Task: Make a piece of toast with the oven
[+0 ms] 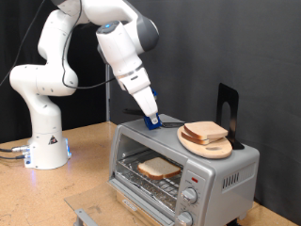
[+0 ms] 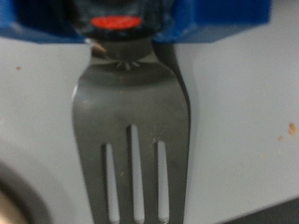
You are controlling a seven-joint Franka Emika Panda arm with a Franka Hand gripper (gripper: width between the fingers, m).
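The silver oven [image 1: 221, 174] stands at the exterior view's right, with two knobs [image 1: 190, 196] on its front. The piece of toast [image 1: 158, 168] lies flat on the wire rack inside it, and the door looks folded down. My gripper [image 1: 150, 119] is low over the left part of the oven's top, open at the black handle of a fork. In the wrist view the fork [image 2: 135, 121] fills the frame, its tines pointing away over a pale surface, with the black handle [image 2: 56, 19] at the edge. A blue block on the handle shows there.
A round wooden board [image 1: 209, 147] with other bread slices [image 1: 205, 131] rests on the oven's top right. A black stand [image 1: 226, 105] rises behind it. The arm's white base [image 1: 45, 141] stands at the left on the wooden table [image 1: 85, 179]. A metal piece [image 1: 85, 216] lies at the bottom edge.
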